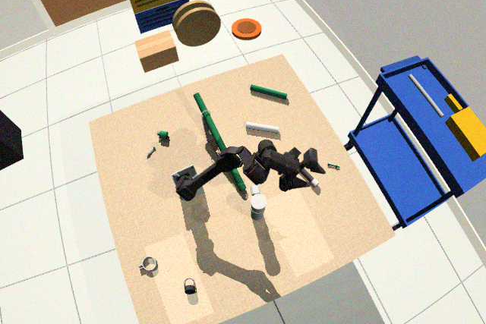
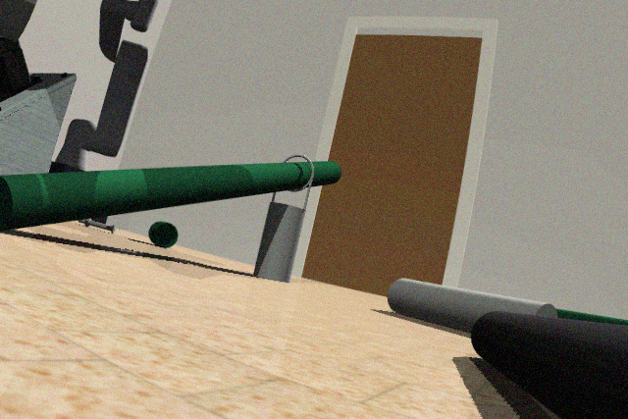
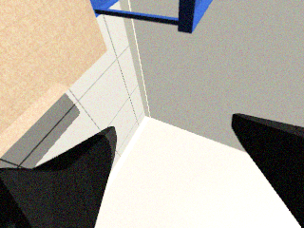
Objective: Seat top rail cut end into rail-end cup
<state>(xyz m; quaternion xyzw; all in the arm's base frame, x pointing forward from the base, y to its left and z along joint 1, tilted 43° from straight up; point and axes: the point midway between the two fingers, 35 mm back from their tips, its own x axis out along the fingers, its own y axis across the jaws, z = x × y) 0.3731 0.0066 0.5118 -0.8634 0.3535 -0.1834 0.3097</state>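
Observation:
The green rail (image 1: 213,128) (image 2: 192,191) runs slantwise above the table, through the wire loop (image 2: 312,172) of the cap on a short grey post (image 2: 279,246). Its near cut end is left of the light rail-end cup (image 1: 255,190), outside it, with a gap in the top view. The cup hangs beside the top of the big grey post (image 1: 257,210); the band's exact height is unclear. My gripper (image 1: 316,178) (image 3: 173,125) is open and empty, high and to the right of the post, away from the rail. The arm hides part of the rail's middle.
A white tube (image 1: 262,127) and a green tube (image 1: 269,92) lie behind the arm. A green cap (image 1: 162,134) and a bolt (image 1: 151,152) lie left of the rail. A mug (image 1: 149,263) and a black looped cap (image 1: 190,287) are front left. A blue cart (image 1: 396,155) stands right.

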